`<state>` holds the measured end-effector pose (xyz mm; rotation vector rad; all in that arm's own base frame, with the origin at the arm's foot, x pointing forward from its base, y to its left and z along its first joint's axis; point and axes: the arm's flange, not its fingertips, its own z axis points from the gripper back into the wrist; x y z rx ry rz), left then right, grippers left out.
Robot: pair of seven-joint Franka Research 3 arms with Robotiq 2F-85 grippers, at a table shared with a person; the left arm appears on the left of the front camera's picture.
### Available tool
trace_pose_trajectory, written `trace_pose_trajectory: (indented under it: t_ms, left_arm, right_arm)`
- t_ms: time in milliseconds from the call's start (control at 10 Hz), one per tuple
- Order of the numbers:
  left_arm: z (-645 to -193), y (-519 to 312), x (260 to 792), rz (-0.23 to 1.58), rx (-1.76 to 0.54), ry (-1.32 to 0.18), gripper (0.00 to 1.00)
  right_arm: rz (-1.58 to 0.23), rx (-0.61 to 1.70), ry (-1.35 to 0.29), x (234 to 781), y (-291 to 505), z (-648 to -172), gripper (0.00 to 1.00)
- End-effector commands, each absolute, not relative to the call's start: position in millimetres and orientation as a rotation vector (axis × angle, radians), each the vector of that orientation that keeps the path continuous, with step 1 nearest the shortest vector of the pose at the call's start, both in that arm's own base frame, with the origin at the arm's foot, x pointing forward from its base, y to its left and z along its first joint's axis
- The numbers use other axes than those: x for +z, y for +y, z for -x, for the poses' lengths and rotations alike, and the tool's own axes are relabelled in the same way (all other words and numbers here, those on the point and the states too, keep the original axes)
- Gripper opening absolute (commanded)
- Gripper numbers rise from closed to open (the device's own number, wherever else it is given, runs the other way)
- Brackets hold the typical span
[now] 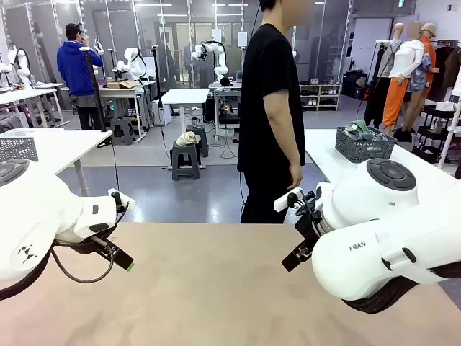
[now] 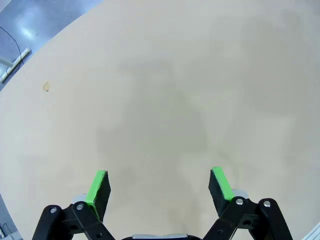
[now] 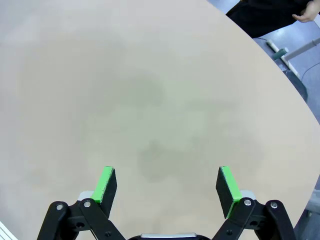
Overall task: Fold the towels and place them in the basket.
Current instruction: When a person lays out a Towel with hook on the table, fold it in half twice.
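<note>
My left gripper (image 2: 160,186) hangs open over the bare tan table (image 2: 165,90), nothing between its green pads (image 2: 98,186). My right gripper (image 3: 167,189) is open too, above bare tabletop. In the front view both arms hover low over the table, the left gripper (image 1: 117,254) at the left and the right gripper (image 1: 296,254) at the right. A dark grey mesh basket (image 1: 365,148) stands on a white side table behind at the right, with bunched greenish-grey cloth (image 1: 360,130) in it; too small to tell whether these are the towels.
A person in black (image 1: 270,108) stands side-on at the table's far edge, one hand (image 1: 294,176) hanging down. A second, lighter mesh basket (image 1: 18,149) sits on a white table at the far left. Stools and other tables stand farther back.
</note>
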<state>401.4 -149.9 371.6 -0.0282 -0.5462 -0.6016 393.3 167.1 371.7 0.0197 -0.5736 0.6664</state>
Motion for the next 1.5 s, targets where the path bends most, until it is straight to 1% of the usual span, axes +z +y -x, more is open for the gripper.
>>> trace_pose_trajectory:
  t_ms: [0, 300, 600, 800, 1100, 1400]
  left_arm:
    - [-401.5, -149.8, 371.6, 0.028, -0.601, -0.546, 1.0]
    - [-404.6, -141.1, 383.6, 0.049, -0.598, -0.559, 1.0]
    - [-419.2, -99.6, 433.0, 0.101, -0.582, -0.6, 1.0]
    - [-415.5, -70.5, 489.2, 0.141, -0.626, -0.613, 1.0]
    - [-392.2, -30.2, 584.4, 0.15, -0.706, -0.65, 1.0]
    - [-362.4, 7.2, 659.6, 0.131, -0.727, -0.765, 1.0]
  right_arm:
    - [-0.021, 0.664, -0.574, 371.7, 167.0, -393.3, 1.0]
    - [-0.029, 0.653, -0.591, 381.8, 156.7, -395.2, 1.0]
    - [-0.058, 0.615, -0.646, 423.1, 114.8, -402.1, 1.0]
    - [-0.066, 0.623, -0.663, 476.0, 77.6, -397.1, 1.0]
    - [-0.042, 0.652, -0.715, 570.1, 23.5, -370.8, 1.0]
    - [-0.013, 0.695, -0.799, 655.8, -1.0, -328.2, 1.0]
